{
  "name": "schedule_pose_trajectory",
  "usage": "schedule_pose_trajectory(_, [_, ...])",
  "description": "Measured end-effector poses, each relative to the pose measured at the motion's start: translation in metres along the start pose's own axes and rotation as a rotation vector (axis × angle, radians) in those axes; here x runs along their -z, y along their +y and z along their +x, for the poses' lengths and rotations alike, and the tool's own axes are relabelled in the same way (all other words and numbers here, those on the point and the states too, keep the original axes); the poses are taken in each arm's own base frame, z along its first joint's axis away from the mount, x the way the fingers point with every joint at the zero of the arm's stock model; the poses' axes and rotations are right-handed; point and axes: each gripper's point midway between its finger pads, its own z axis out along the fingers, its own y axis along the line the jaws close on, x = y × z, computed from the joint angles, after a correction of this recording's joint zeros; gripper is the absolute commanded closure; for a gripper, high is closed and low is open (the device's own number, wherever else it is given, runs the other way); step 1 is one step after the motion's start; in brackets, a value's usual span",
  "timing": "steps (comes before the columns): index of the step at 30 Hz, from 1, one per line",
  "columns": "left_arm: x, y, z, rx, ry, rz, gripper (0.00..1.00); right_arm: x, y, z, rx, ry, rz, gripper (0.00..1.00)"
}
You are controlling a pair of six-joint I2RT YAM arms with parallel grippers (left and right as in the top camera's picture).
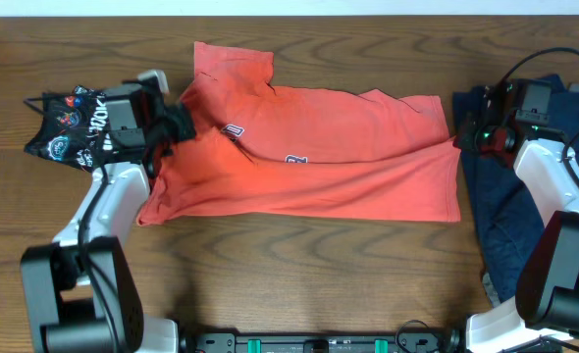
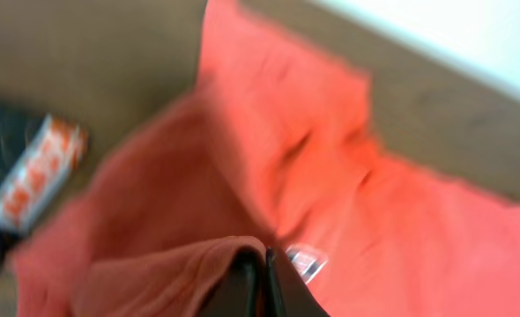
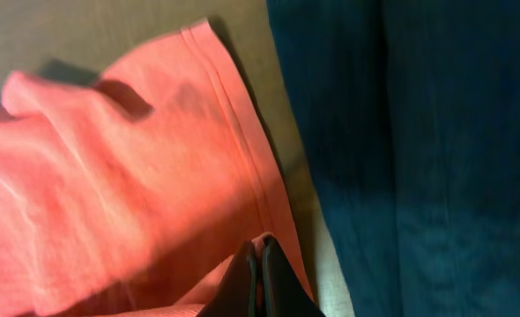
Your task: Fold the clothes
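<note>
The red shirt [image 1: 309, 162] lay stretched sideways across the middle of the worktop [image 1: 319, 284], with its upper layer rumpled and doubled over the lower one. The left end effector [image 1: 177, 123] was clamped tight on a bunched fold at the shirt's left end; the left wrist view showed the fingers [image 2: 242, 286] pressed together with red cloth draped over them. The right end effector [image 1: 463, 132] was pinched closed on the shirt's right edge, right at the stitched hem.

For edges, the shirt's right hem ran just beside the navy garment [image 1: 510, 196], with a thin strip of bare wood between them in the right wrist view. The black garment [image 1: 64, 127] sat off the shirt's left end, partly under the left arm. There was a wide band of bare wood along the near side of the shirt and a narrower one along the far side.

On writing, the chest lettering [image 1: 295, 158] only peeked out as white-and-navy scraps from the fold, so I couldn't read it. The black garment had white print and patches, too small to make out.
</note>
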Motion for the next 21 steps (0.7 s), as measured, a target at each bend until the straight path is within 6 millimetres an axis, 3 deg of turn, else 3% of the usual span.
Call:
schedule_pose_trajectory(3, [0.008,-0.011,-0.023,0.009,-0.075,0.031,0.94,0.000,0.001,-0.004,0.003,-0.017,-0.003,0.95])
schedule_pose_trajectory(8, [0.010,-0.018,-0.041,0.032,-0.147,0.059,0.94,0.000,0.001,-0.005,0.004,-0.018,-0.003,0.93])
schedule_pose_trajectory(10, [0.012,-0.021,-0.049,0.042,-0.182,0.071,0.89,0.000,0.001,-0.005,0.004,-0.020,-0.003,0.84])
schedule_pose_trajectory(12, [0.012,-0.020,-0.051,0.051,-0.187,0.070,0.42,0.000,0.001,-0.004,0.001,-0.016,-0.002,0.62])
schedule_pose_trajectory(13, [0.011,-0.020,-0.049,0.060,-0.179,0.067,0.27,0.000,0.000,-0.002,0.001,-0.010,-0.001,0.50])
schedule_pose_trajectory(14, [0.010,-0.017,-0.044,0.074,-0.160,0.059,0.24,0.000,0.000,0.000,-0.004,0.000,0.003,0.45])
schedule_pose_trajectory(16, [0.008,-0.010,-0.025,0.108,-0.081,0.024,0.21,0.000,-0.002,0.008,-0.004,0.034,0.010,0.44])
schedule_pose_trajectory(21, [0.013,0.012,0.045,0.152,0.195,-0.087,0.19,0.005,-0.011,0.050,-0.034,0.201,0.051,0.44])
